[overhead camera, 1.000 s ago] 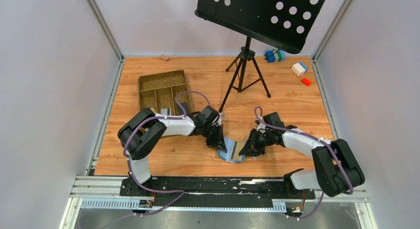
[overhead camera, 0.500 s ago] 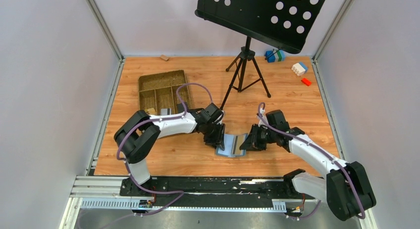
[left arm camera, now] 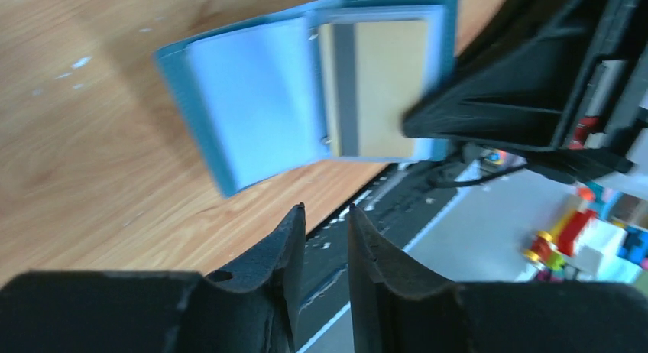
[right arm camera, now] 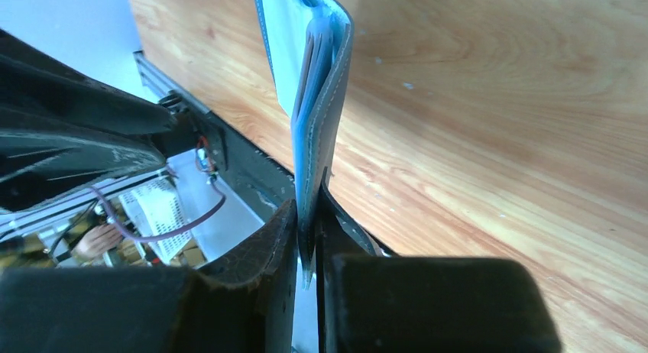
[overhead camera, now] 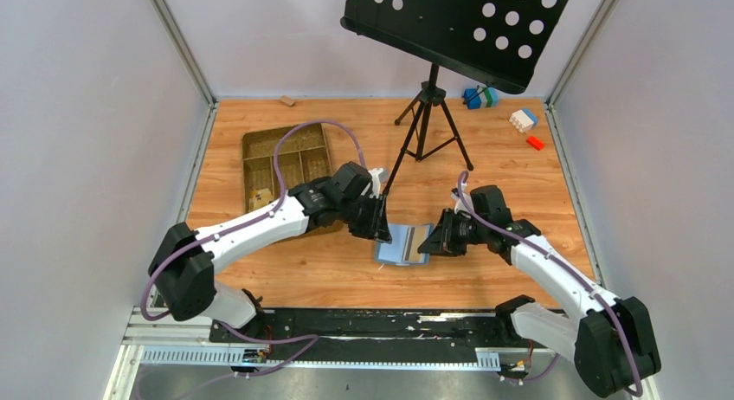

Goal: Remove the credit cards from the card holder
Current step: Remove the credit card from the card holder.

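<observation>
Left gripper (overhead camera: 376,229) hangs just beside the left edge of the card holder (overhead camera: 396,244), its arm crossing the near corner of the brown compartmented tray (overhead camera: 286,149). In the left wrist view its fingers (left arm camera: 286,246) stand close together with a thin gap, nothing between them, and clear of the holder. Next to the right, the blue card holder lies spread open like a book over the wooden table (overhead camera: 519,183). Its left leaf shows a pale blue lining. Its right leaf carries a credit card (left arm camera: 378,93), tan-faced with a dark stripe, seated in its pocket. Whether the holder touches the table cannot be told. At the holder's right edge the right gripper (overhead camera: 434,241) is clamped on that edge. Its wrist view shows the two fingers (right arm camera: 275,238) pinching the holder's rim, with the leaves seen edge-on and slightly parted above. Farther back stands a black music stand (overhead camera: 426,114) on a tripod, and a few coloured toy blocks (overhead camera: 523,119) lie in the far right corner.
</observation>
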Available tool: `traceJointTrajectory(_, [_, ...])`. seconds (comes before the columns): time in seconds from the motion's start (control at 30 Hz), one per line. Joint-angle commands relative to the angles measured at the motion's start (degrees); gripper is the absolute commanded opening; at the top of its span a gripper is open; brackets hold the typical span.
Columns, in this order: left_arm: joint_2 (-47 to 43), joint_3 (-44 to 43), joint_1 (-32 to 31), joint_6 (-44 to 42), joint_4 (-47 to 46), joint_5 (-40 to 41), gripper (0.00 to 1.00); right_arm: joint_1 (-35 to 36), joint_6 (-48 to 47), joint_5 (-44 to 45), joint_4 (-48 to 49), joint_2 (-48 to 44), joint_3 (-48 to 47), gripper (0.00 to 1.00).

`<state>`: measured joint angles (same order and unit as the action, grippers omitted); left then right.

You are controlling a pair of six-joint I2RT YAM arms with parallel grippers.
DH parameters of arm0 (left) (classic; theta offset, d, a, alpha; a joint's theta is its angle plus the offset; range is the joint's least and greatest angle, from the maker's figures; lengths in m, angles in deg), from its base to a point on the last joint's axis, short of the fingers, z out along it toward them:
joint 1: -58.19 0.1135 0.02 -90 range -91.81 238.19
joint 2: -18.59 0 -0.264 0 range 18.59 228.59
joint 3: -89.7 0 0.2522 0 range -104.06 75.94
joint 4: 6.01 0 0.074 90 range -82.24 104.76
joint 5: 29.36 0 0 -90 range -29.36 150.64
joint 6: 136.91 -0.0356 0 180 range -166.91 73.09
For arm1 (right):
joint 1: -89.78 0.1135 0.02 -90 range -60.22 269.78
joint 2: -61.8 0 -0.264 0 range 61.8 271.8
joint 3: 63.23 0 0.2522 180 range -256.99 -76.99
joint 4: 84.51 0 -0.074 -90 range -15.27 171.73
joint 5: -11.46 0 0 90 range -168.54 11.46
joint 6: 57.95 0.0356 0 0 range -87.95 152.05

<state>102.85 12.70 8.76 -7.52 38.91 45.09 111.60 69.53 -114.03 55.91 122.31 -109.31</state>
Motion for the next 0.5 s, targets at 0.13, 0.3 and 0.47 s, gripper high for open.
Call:
traceJointTrajectory(0.13, [-3.49, 8.17, 0.29, 11.05, -22.18, -15.46, 0.27, -0.2, 4.94, -11.03, 10.53, -8.25, -0.9, 0.0])
traceJointTrajectory(0.3, [-5.85, 9.94, 1.09, 13.05, -23.48, -16.89, 0.32, -0.21, 9.26, -14.16, 16.25, -11.84, 1.76, 0.0])
traceJointTrajectory(0.47, [-8.31, 13.23, 1.44, 17.69, -30.63, -19.64, 0.33, -0.24, 14.29, -17.68, 23.75, -13.37, 4.4, 0.0])
